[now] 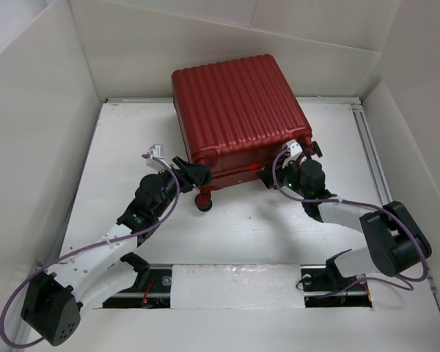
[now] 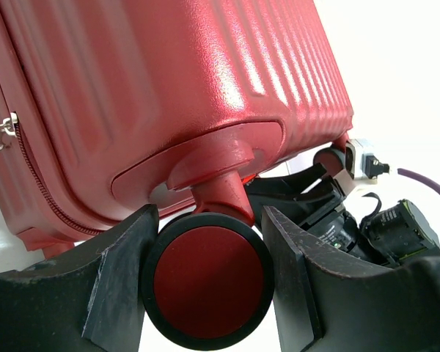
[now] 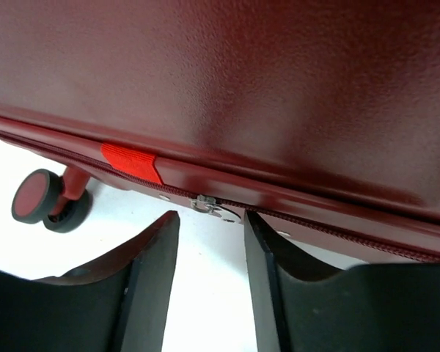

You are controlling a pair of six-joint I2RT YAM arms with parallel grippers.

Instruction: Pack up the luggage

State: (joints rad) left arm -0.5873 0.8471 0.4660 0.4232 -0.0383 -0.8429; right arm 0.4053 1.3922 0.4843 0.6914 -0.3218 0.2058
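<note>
Two arms reach in to the near edge of the luggage, which lies flat and zipped shut at the far middle of the counter.

1. Left gripper: positioned at the near-left corner of the case. One wheel, red hub with a black tyre, sits directly between the fingers. Both inner faces press against the tyre, so the wheel is clamped.
2. Right gripper: positioned at the near-right part of the case, level with the zip seam. Its fingers stand apart and hold nothing. The metal zip pull lies just beyond the tips, in line with the gap and not touched. A red fabric tab sits on the seam just to its left.
</note>
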